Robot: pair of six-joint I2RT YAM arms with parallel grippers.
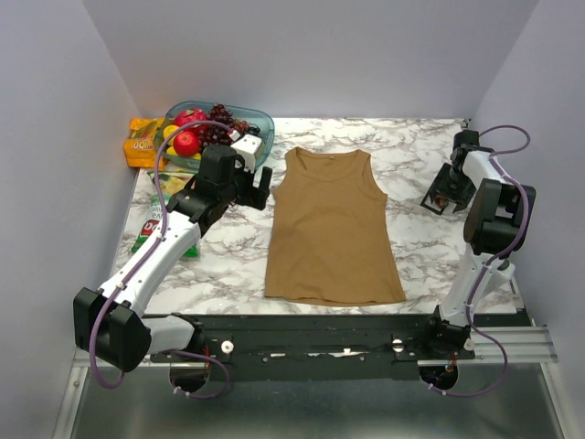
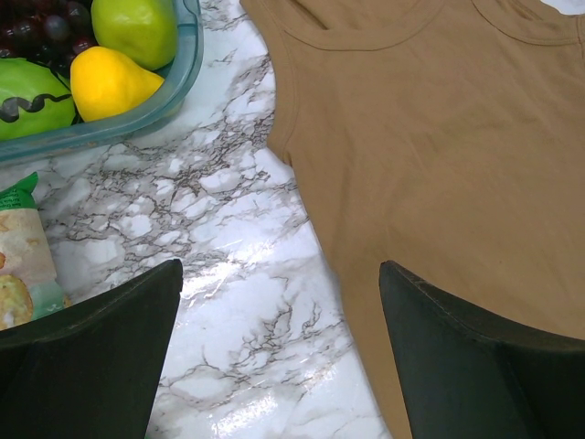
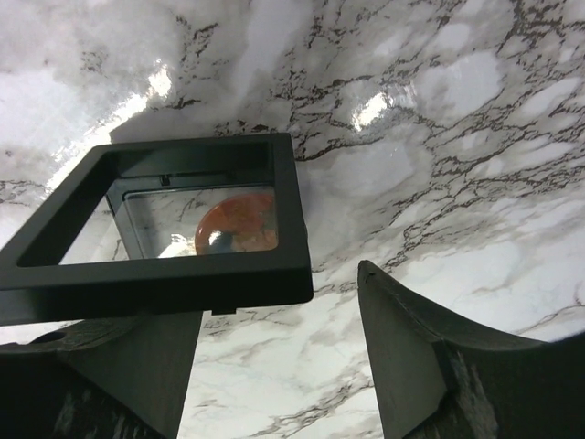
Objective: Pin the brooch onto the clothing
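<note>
The clothing, a tan sleeveless top point(image 1: 331, 229), lies flat in the middle of the marble table; its left armhole and side point(image 2: 439, 155) fill the left wrist view. My left gripper point(image 1: 262, 186) hovers open at that side edge, one finger point(image 2: 101, 357) over marble and the other point(image 2: 475, 357) over the cloth. The brooch point(image 3: 238, 223), round and reddish with a pale spot, sits behind the clear pane of a tilted black square frame point(image 3: 164, 283) at the right of the table. My right gripper point(image 3: 274, 302) is partly closed at the frame's near edge, its left finger point(image 3: 128, 366) beneath that edge.
A teal bowl point(image 1: 265, 119) of fruit stands at the back left, its corner point(image 2: 178, 87) close to my left gripper. An orange carton point(image 1: 142, 146) and a green chips bag point(image 1: 151, 233) lie along the left side. Walls close in on three sides.
</note>
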